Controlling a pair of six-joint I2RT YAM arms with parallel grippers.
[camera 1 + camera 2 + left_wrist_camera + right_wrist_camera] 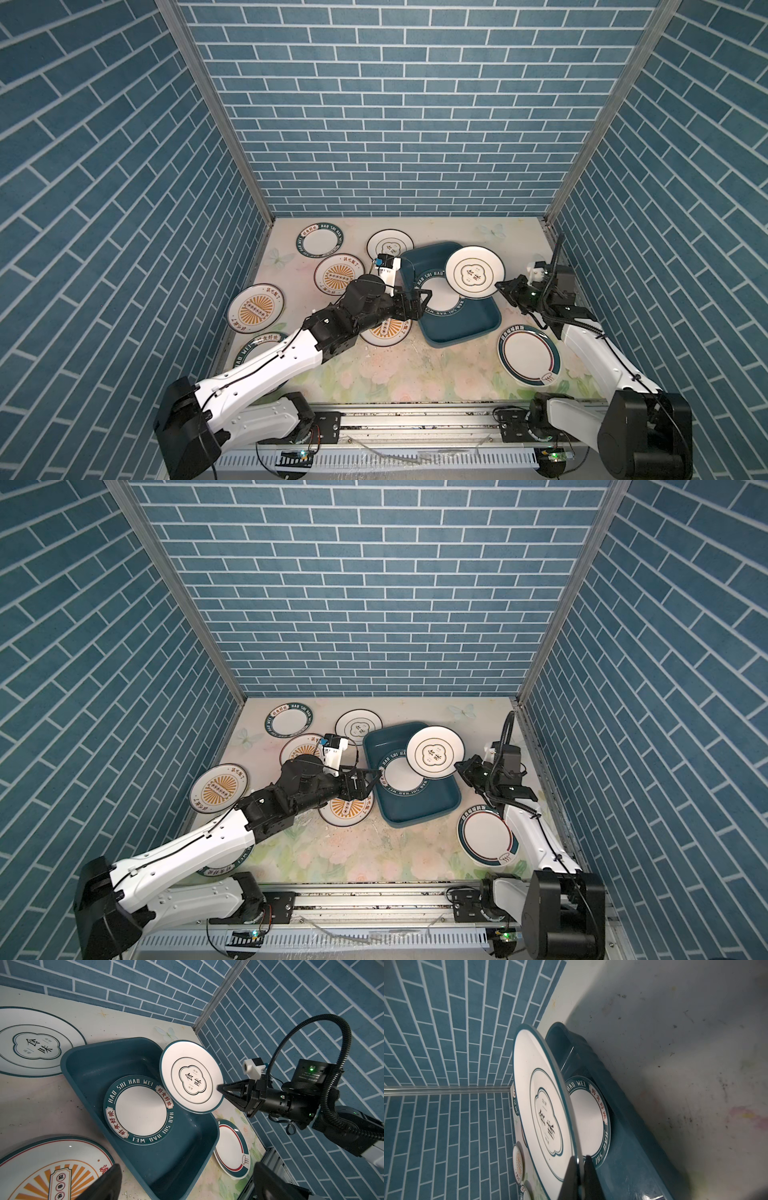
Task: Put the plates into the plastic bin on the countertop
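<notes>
— One lettered plate [439, 298] lies flat in the plastic bin [478, 328]. Grippers?
— Clamped on the cloud plate [475, 272] rim, the right gripper [500, 286] holds it tilted above the bin; the left gripper [422, 305] gapes empty at the bin's rim.

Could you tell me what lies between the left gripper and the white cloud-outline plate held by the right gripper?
A round white plate with a dark teal lettered rim, lying in the teal plastic bin; both top views show it.

Walls [395, 124]: blue brick pattern, on three sides.
Corner posts [217, 108]: bare metal, rear corners.
Cable duct [457, 461]: white, slotted, front edge.
</notes>
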